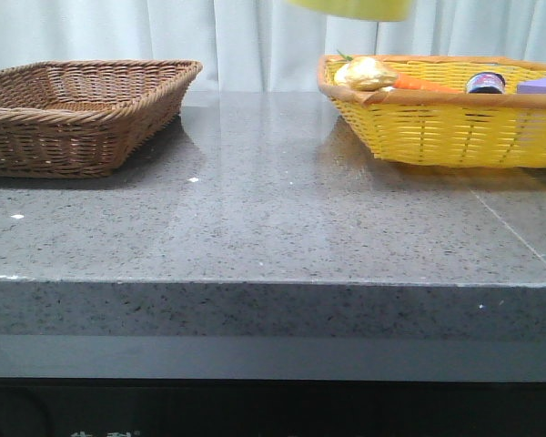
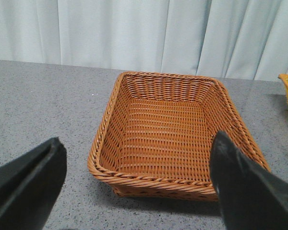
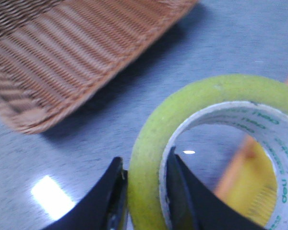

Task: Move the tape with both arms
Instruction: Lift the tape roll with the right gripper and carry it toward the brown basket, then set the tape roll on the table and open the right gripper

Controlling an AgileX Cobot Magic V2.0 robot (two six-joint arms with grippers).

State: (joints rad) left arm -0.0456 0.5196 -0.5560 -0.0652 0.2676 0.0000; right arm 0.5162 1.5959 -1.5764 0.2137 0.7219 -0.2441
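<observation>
The tape is a translucent yellow roll with a white core and green print. My right gripper is shut on its wall, one finger outside and one inside the ring, and holds it high above the table. In the front view only the roll's lower edge shows at the top; the arm itself is out of frame. My left gripper is open and empty, its fingers wide apart above the table, just in front of the brown wicker basket.
The empty brown wicker basket stands at the back left. A yellow wicker basket at the back right holds a gold object, a carrot, a small jar and a purple block. White curtain behind.
</observation>
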